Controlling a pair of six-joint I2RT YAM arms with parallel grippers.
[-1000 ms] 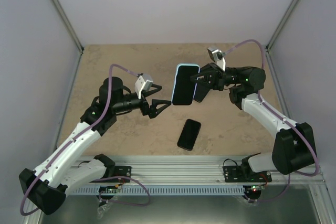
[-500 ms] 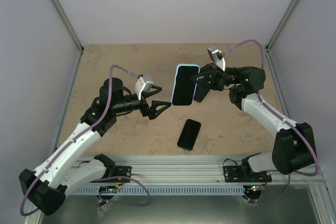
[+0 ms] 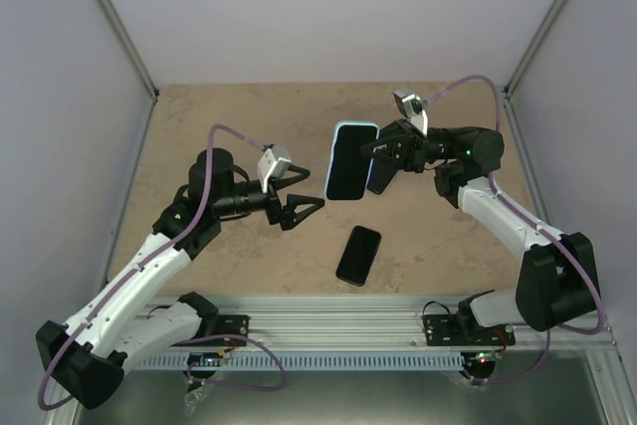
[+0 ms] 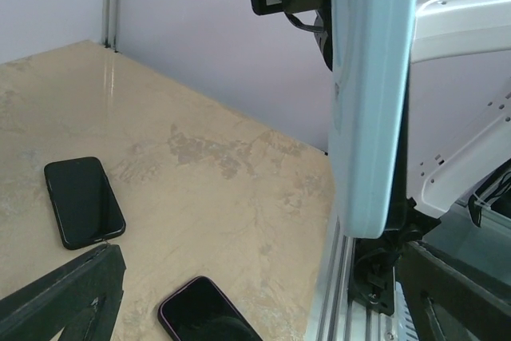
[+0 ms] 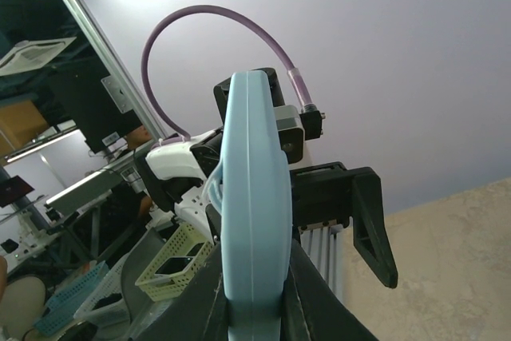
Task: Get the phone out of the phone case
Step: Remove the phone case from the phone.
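Gripping the blue case (image 3: 350, 161), the right jaws hold it above the tabletop (image 3: 219, 116), long axis upright, thin edge facing the wide-open left jaws.

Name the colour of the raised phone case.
Pale blue; the phone case shows best in the left wrist view.

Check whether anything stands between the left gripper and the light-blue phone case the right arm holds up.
Nothing visible does. The open left gripper faces the light-blue phone case, clamped in the air by the right gripper. A purple-rimmed dark phone and a black phone lie flat on the beige table, below that gap.
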